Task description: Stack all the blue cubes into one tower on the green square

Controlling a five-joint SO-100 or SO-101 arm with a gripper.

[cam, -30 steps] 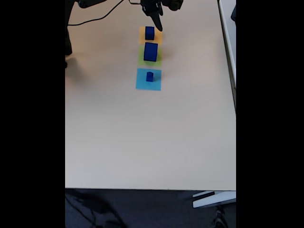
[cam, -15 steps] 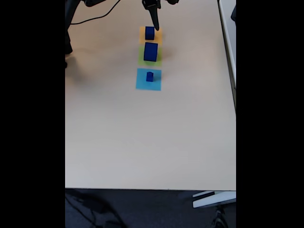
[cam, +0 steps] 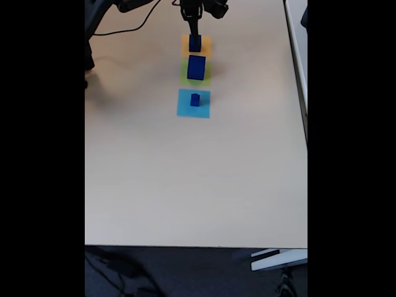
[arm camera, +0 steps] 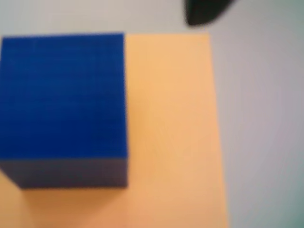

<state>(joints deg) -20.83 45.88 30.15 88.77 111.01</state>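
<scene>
In the wrist view, start at the left of the frame: the solid dark-blue middle-sized cube (arm camera: 64, 102) fills the left half, sitting on the flat orange paper square (arm camera: 168, 133), whose bare part runs down the centre. To the right of that lies the pale desk (arm camera: 261, 118), and at the top edge, right of centre, a dark blurred tip pokes in, probably part of your hand, though it is too soft to be sure.

In the fixed view, everything of yours sits in a short column at the top centre of the frame. The hand (cam: 194, 32) hangs at the upper end, directly over the middle-sized cube (cam: 195, 43) on the orange square (cam: 206, 45). Just below that, the largest dark-blue cube (cam: 196, 67) stands on the flat lime-green paper square (cam: 184, 75), and lower again the tiny dark-blue cube (cam: 195, 99) rests on the flat light-blue paper square (cam: 185, 108). No tower is begun; the three cubes stand apart, each on its own square.

The relation that matters: the cube you want lies straight beneath the hand, and in the wrist view it is off to the left, so I judge you need a small shift that way before closing. How far the fingers are spread I cannot tell; they look like one dark prong. The hand appears to hold nothing.
</scene>
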